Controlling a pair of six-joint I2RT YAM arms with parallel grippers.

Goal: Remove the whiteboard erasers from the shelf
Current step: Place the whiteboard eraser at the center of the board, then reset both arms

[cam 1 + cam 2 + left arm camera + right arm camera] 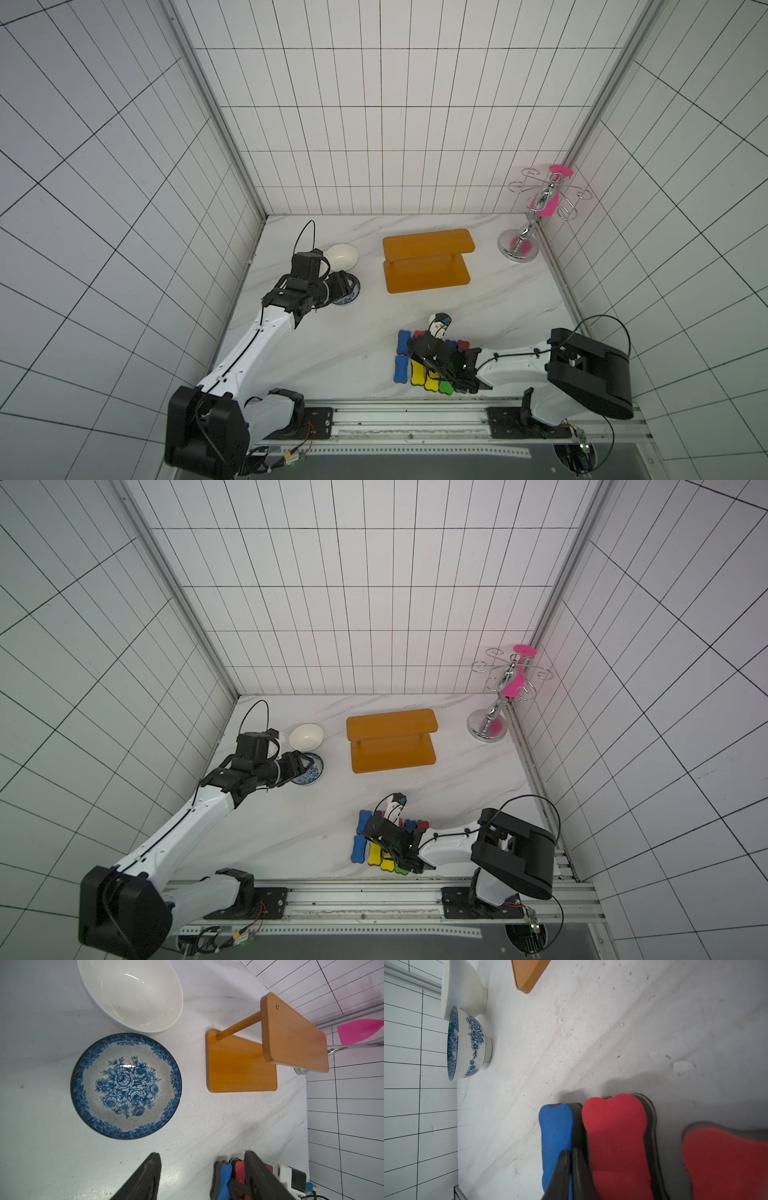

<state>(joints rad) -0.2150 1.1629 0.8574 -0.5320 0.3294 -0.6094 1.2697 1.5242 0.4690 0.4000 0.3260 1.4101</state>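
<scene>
The orange-brown shelf (428, 259) (392, 739) stands at the back middle, and both its boards (291, 1032) are bare. The whiteboard erasers lie packed together on the table near the front: blue (403, 341), yellow (417, 374), green (446, 387) and red (463, 345). My right gripper (570, 1152) hovers low over them, shut and holding nothing, its tips above the seam between a blue eraser (556, 1130) and a red eraser (614, 1136). My left gripper (201, 1153) stands open and empty by the bowls at the left.
A white bowl (341, 257) and a blue-flowered bowl (125, 1085) sit at the back left under the left arm. A chrome-and-pink cup rack (540, 208) fills the back right corner. A small white-and-black camera is mounted on my right gripper.
</scene>
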